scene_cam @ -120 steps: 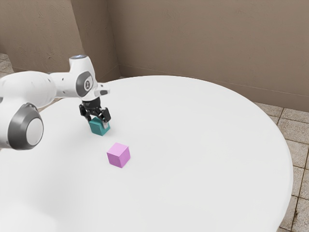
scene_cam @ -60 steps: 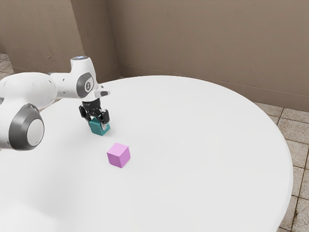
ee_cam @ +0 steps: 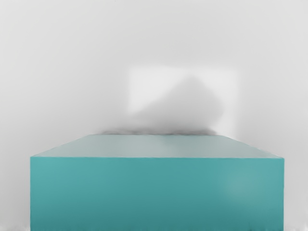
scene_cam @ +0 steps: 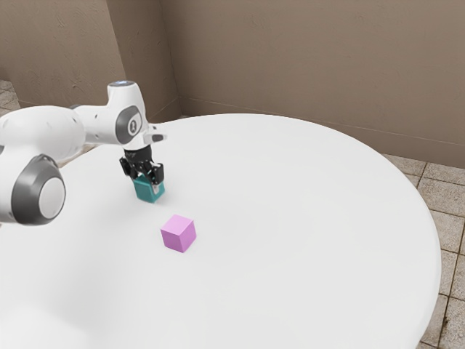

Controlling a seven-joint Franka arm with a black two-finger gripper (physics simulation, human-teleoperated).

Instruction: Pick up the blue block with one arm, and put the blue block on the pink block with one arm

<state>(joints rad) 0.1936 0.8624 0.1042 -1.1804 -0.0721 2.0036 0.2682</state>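
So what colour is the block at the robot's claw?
Teal, a bluish green. The block shows best in the wrist view.

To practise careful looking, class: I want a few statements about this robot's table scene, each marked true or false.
1. The gripper is shut on the blue block. True.
2. The blue block rests on top of the pink block. False: the pink block stands apart from it on the table, with nothing on it.
3. The pink block is nearer the camera than the blue block in the exterior view. True.
4. The table is dark wood. False: it is white.
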